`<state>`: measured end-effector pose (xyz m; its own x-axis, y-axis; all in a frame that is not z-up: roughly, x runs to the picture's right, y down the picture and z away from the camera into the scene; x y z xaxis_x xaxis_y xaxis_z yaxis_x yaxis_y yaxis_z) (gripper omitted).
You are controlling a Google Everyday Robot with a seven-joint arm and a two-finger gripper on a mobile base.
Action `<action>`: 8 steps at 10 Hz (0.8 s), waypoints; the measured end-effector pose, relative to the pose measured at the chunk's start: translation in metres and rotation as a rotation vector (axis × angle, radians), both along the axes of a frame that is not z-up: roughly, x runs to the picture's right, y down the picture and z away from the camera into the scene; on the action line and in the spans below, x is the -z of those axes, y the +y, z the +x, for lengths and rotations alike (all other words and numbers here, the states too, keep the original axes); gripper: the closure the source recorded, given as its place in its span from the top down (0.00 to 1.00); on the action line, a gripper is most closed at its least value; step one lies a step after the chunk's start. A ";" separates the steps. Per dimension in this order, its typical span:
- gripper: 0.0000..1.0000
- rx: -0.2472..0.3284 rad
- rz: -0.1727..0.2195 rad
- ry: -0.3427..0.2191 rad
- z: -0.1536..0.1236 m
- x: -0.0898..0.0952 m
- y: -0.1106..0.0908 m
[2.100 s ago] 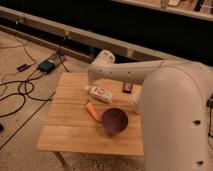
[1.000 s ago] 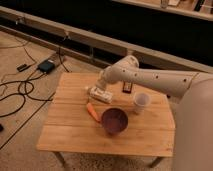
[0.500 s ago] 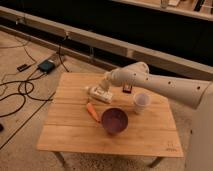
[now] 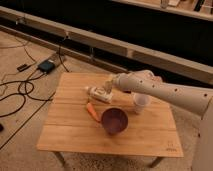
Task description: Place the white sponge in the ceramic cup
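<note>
The white sponge (image 4: 97,93) lies flat on the wooden table (image 4: 75,132), left of centre toward the back. My gripper (image 4: 108,88) is at the sponge's right end, close above it, reaching in from the right on a long white arm (image 4: 165,92); it is shut, and I cannot tell whether it touches the sponge. The ceramic cup (image 4: 141,103) stands upright to the right of the sponge, just in front of the arm. Nothing shows inside the cup.
A purple bowl (image 4: 115,121) sits near the table's middle, with an orange carrot-like stick (image 4: 92,111) at its left. Cables and a small dark box (image 4: 47,65) lie on the floor at left. A long low ledge (image 4: 100,42) runs behind the table.
The arm has swung rightward and stretched out, uncovering the cup. The gripper has moved right at about the same height, to the sponge's right end. The sponge, bowl and cup have not moved.
</note>
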<state>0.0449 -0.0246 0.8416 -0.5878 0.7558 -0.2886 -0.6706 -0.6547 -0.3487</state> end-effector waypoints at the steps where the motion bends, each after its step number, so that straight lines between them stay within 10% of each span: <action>1: 0.00 0.016 0.015 0.005 -0.001 0.005 -0.003; 8: 0.00 0.051 0.035 0.028 -0.001 0.019 -0.008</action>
<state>0.0440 -0.0322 0.8231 -0.5562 0.7939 -0.2456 -0.7124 -0.6077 -0.3510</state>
